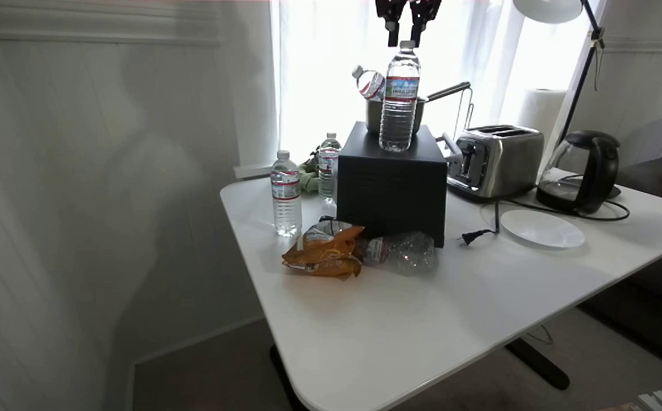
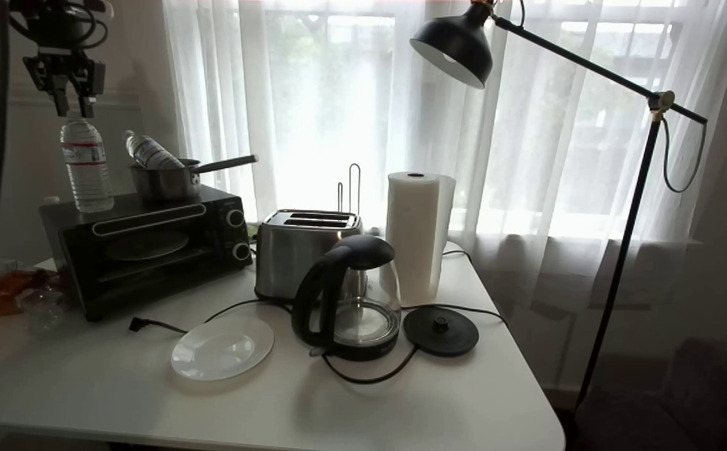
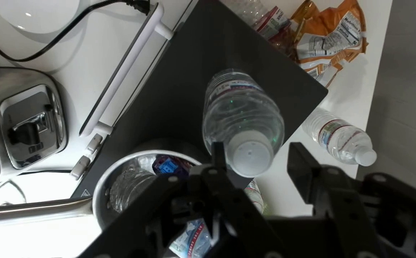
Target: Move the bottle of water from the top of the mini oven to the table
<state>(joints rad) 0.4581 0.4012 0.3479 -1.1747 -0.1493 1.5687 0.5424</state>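
Observation:
The bottle of water (image 1: 400, 108) is clear with a red and blue label band and a white cap. It stands upright near an edge of the black mini oven (image 1: 391, 200). Both also show in an exterior view, bottle (image 2: 88, 169) and oven (image 2: 144, 250), and in the wrist view, bottle (image 3: 242, 111) and oven top (image 3: 168, 104). My gripper (image 2: 74, 105) is open, pointing down at cap height. In the wrist view the gripper (image 3: 257, 154) has the cap between its fingers, closer to the left finger. No grip shows. The white table (image 1: 365, 325) is below.
A pot (image 2: 163, 185) holding a tilted bottle (image 1: 371, 84) stands behind the bottle on the oven. An orange bag (image 1: 325, 251), a crumpled bottle (image 1: 405, 251) and upright bottles (image 1: 286, 197) sit by the oven. A toaster (image 2: 294, 257), plate (image 2: 222, 347) and kettle (image 2: 345, 300) stand alongside.

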